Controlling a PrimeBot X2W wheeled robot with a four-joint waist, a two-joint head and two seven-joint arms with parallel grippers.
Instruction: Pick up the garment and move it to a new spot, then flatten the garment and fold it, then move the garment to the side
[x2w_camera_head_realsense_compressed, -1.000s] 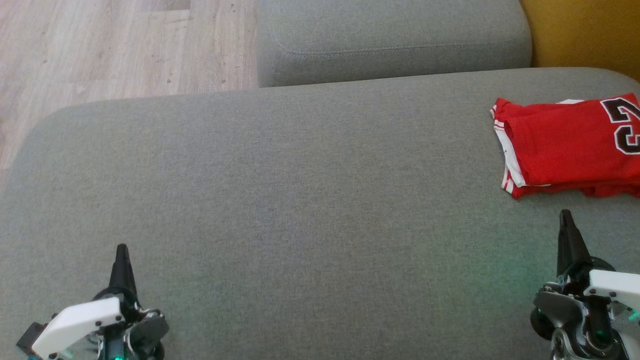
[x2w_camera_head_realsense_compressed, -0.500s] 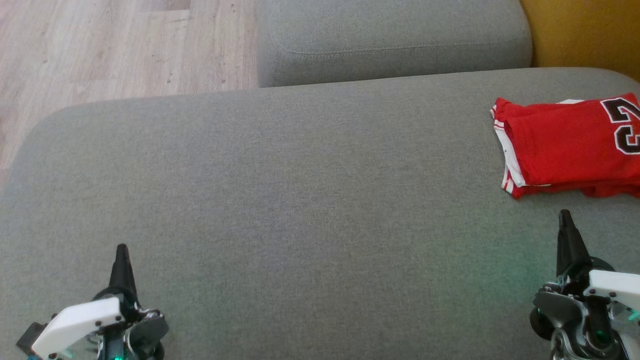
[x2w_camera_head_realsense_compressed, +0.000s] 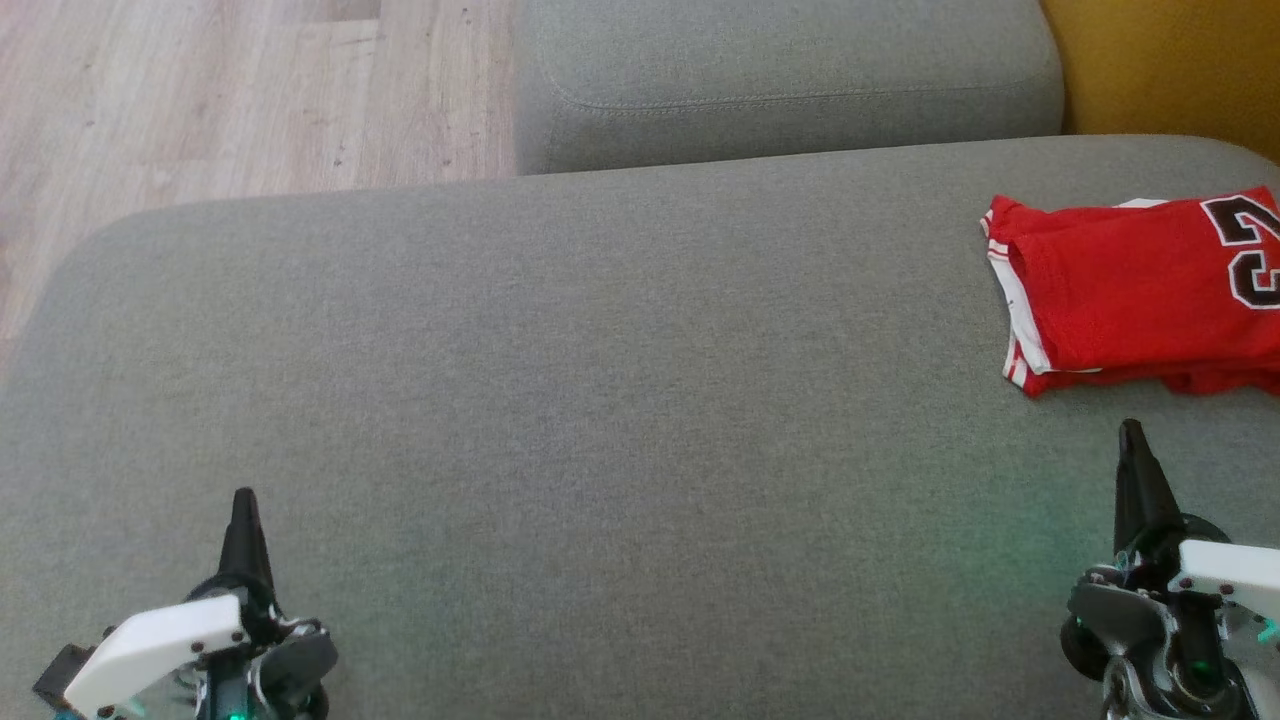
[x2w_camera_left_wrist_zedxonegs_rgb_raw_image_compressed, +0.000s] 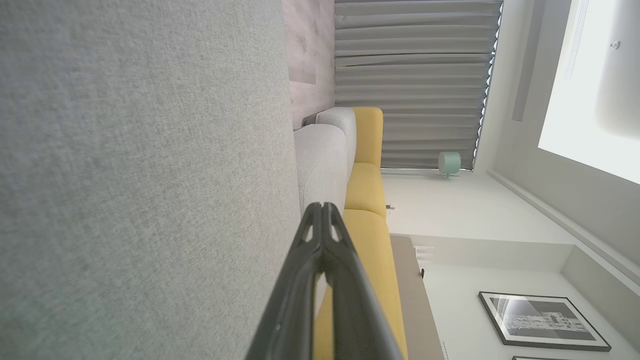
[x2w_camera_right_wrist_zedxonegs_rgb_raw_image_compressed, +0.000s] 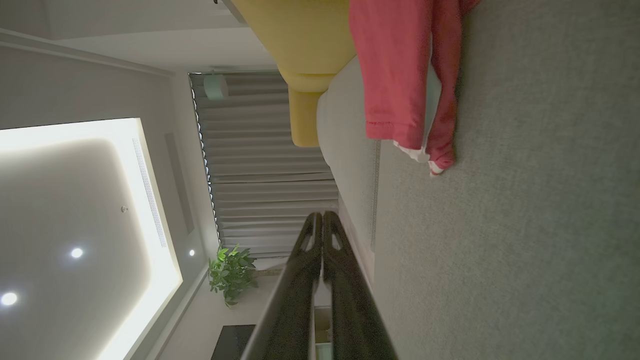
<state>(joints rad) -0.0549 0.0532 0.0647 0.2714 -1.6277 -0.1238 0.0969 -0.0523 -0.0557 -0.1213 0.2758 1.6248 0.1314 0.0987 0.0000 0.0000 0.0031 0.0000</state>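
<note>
Unmoved since a second ago: grey seat cushion, garment, left gripper, right gripper, all in the same spots. Largest, across most of the head view: the cushion, bare through the middle (likely the working ground for spreading and folding). Next, at the right edge, upper half: the garment, red, folded flat and neat, cut off by the frame; looks parked aside, so probably the last step done. Smallest: left gripper at lower left, right gripper at lower right, just below the garment but apart from it. Both pointing up the frame, fingers pressed fully together, holding nothing; read as a resting pose, clear of the cloth.
</note>
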